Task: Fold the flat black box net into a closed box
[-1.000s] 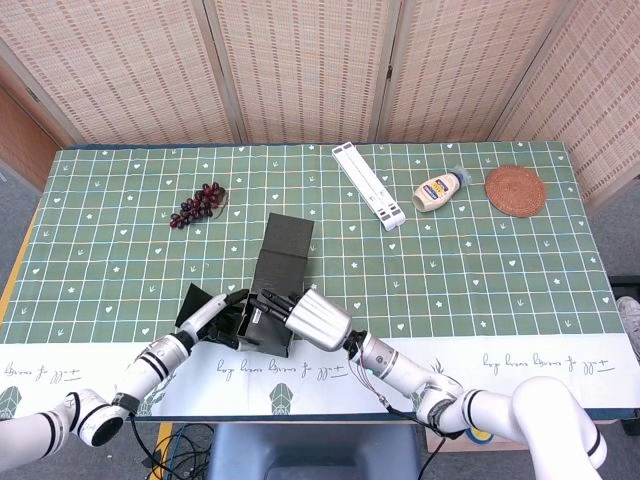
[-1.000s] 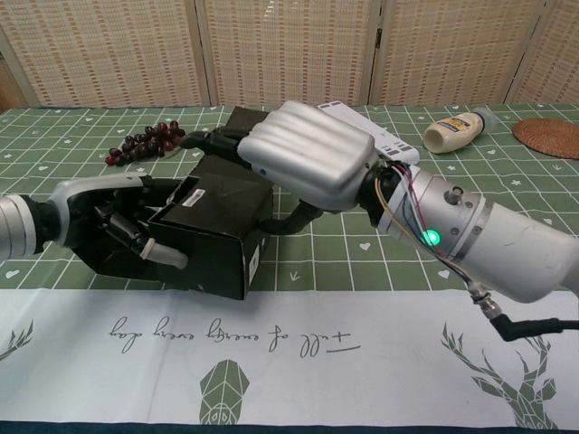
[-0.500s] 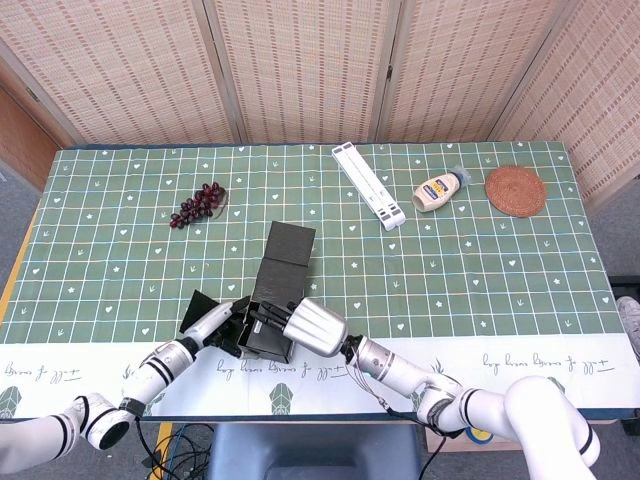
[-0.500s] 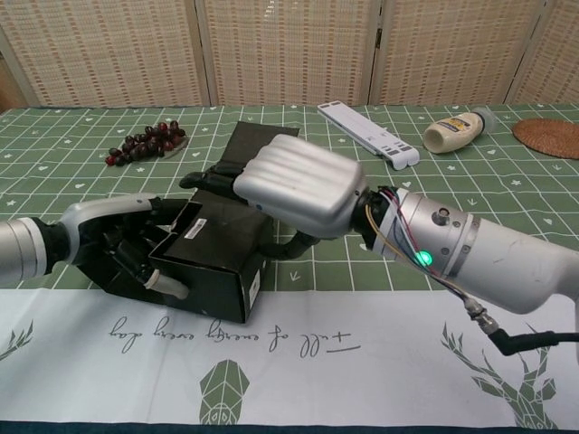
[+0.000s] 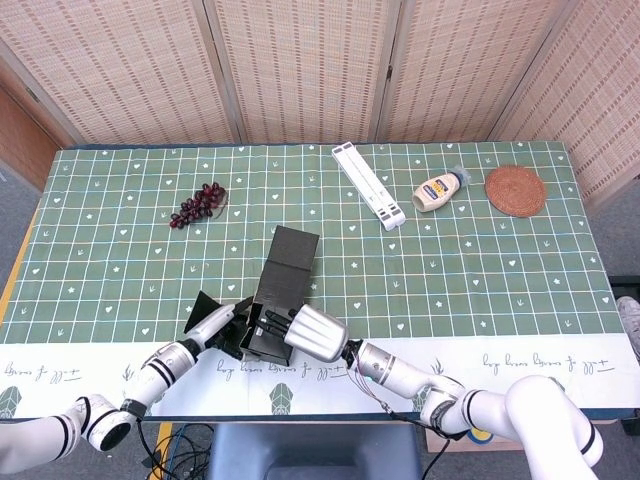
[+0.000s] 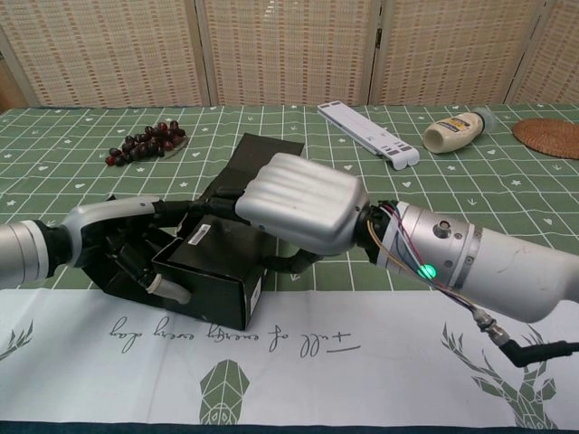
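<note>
**Half-formed box, both my hands on it**

Black cardboard box net sits near the table's front edge, partly erected, lid flap pointing away. My left hand grips its left flap; my right hand curls over the top. Looks light, thin, creases easily. I'd hold along fold lines, not panel middles.

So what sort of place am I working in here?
Probably a staged indoor test area, not a real home: a table with a green patterned cloth, woven folding screens behind, and scattered props like grapes.
</note>
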You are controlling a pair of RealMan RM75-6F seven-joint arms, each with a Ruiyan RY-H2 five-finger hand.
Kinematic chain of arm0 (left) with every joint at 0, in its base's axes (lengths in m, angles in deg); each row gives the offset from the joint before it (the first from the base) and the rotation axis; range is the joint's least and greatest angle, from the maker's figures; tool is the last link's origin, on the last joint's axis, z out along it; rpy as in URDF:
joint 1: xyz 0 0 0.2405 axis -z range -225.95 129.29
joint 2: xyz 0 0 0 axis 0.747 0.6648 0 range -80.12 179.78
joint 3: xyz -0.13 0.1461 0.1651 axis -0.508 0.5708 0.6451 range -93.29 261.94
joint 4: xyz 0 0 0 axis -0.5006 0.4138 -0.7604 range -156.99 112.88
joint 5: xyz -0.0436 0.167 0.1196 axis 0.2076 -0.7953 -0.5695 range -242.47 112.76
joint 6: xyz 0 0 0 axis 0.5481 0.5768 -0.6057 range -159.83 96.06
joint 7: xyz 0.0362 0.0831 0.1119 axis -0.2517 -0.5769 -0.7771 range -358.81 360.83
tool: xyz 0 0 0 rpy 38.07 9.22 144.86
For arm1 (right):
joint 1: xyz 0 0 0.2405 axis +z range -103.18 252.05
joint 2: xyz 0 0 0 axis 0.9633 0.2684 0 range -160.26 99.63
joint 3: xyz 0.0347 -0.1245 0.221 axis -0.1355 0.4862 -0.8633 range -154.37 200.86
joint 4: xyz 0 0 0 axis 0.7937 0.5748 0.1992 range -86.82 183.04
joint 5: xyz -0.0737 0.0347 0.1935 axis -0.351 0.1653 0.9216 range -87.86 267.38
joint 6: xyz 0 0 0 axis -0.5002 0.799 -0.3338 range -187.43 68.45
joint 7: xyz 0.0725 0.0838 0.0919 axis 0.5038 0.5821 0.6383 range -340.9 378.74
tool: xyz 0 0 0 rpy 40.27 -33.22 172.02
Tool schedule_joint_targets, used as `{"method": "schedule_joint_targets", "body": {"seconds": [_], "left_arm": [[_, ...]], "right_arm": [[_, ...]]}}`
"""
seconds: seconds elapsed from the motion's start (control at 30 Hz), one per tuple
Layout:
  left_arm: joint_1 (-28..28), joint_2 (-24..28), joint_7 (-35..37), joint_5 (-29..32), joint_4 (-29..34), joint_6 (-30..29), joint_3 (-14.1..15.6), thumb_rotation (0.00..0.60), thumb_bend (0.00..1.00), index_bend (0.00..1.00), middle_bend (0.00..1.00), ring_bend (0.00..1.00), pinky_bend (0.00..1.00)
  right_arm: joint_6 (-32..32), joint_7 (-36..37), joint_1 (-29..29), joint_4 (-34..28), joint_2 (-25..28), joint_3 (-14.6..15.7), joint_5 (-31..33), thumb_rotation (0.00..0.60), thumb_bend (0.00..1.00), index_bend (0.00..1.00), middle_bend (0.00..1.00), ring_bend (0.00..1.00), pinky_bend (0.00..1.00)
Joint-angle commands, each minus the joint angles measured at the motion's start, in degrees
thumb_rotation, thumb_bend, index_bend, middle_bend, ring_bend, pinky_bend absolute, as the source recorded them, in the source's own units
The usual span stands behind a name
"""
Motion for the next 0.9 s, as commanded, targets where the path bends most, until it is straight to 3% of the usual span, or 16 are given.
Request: {"method": "schedule_joint_targets", "body": {"seconds": [0.03,0.57,0.9], "left_arm": [[0.05,0.03,-0.03,-0.02,0.09,0.03,0.03,0.6,0.09,0.1,0.13,0.52,0.9],[0.34,0.04,-0.04,-0.25,0.29,0.25,0.4,0.6,0.09,0.07,0.11,0.52,0.9],[0.13,-0.27,-0.43,0.29,0.29,-0.02,0.21,0.6,0.09,0.13,0.11,0.52,0.9]], "right_arm": [[0.36,-0.18,0.04,-0.17,0.14,0.12,0.08,0.6,0.35,0.13,0.22,0.66,0.92],[2.83,-1.62,0.49,-1.73,0.89,0.6,0.43,0.6,0.38,0.16,0.24,0.67,0.92],[4.33,-2.72,0.7,-3.26,1.58,0.75,0.81,0.6,0.38,0.16,0.24,0.67,0.92]]}}
